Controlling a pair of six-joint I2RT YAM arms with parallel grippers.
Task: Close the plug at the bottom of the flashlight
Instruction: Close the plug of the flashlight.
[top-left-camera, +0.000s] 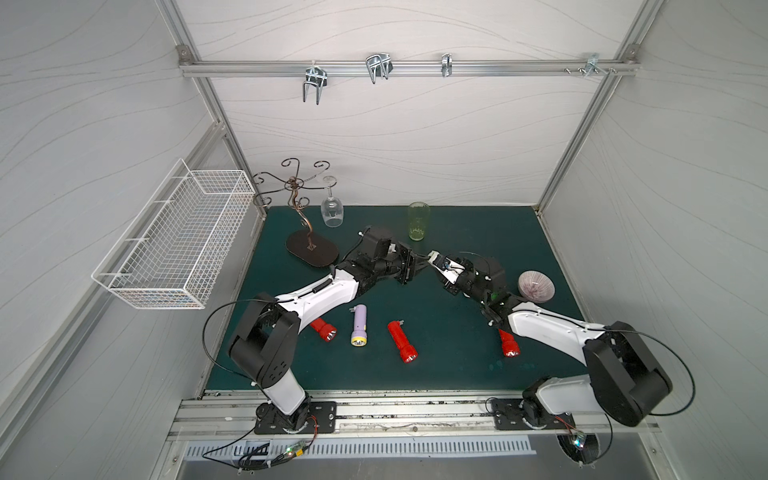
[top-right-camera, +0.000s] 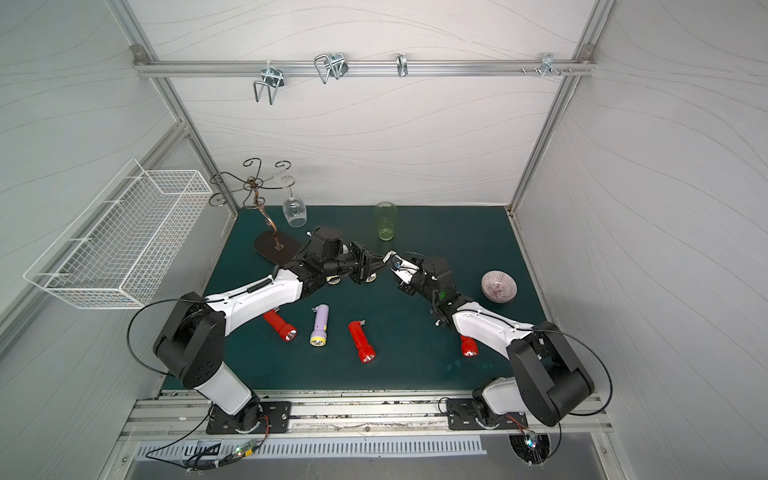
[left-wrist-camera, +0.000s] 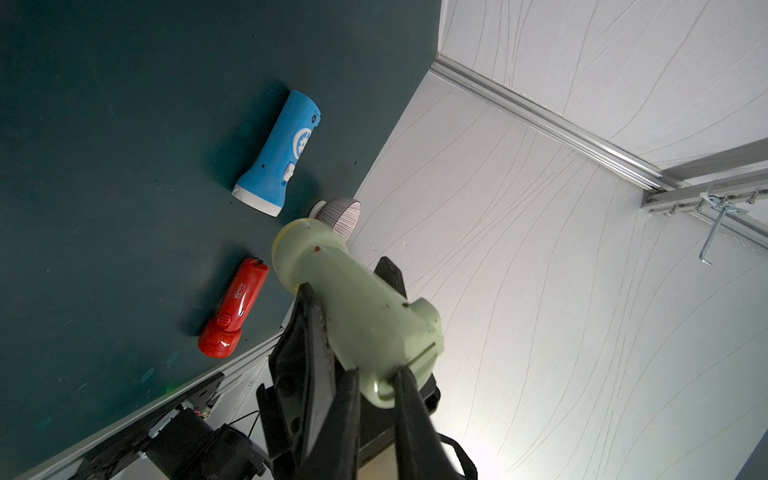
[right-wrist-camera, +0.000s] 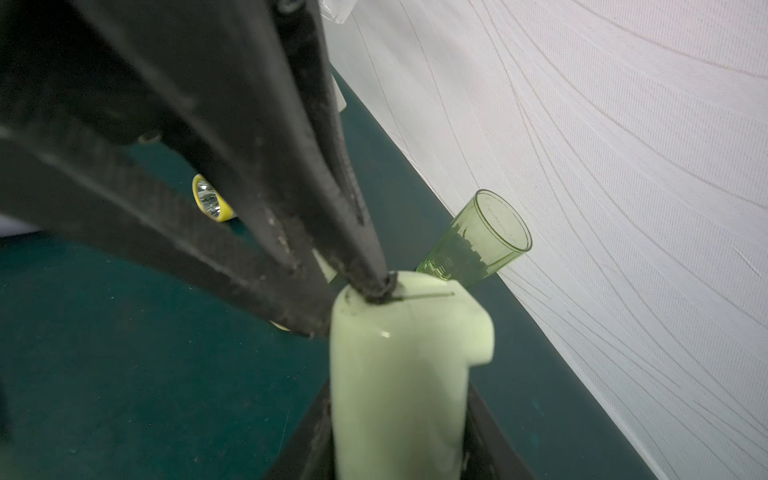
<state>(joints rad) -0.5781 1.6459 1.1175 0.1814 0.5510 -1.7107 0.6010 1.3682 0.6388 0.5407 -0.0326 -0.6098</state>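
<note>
My right gripper (left-wrist-camera: 349, 297) was clamped across the flashlight (right-wrist-camera: 399, 374) at mid-body, one finger on each flank. That held it clear of the mat (top-left-camera: 457, 365), about mid-table, with its butt turned toward my other arm. I judged the grip was set there so the head and the butt both stayed free and the body could not roll while the end was worked.

My left gripper (left-wrist-camera: 377, 376) had its jaws drawn almost together. Its narrow tips nipped the rounded corner of the butt, right at the plug (right-wrist-camera: 428, 296). One tip sat on the end face where a thin dark seam ran across. The other lay against the side wall. I could not tell whether the plug itself was between the tips or only the shell beside it. The seam looked nearly flush, so I took the closing to be close to done, needing only a firm push home.

The flashlight was pale green plastic, smooth with a faint sheen. It had a flared round head, a tapering barrel, and a squared lobe stepping out at the butt. My fingers (right-wrist-camera: 257, 174) were black, flat and scuffed, narrowing to blunt points. Smooth plastic against thin tips could slip, I thought.
</note>
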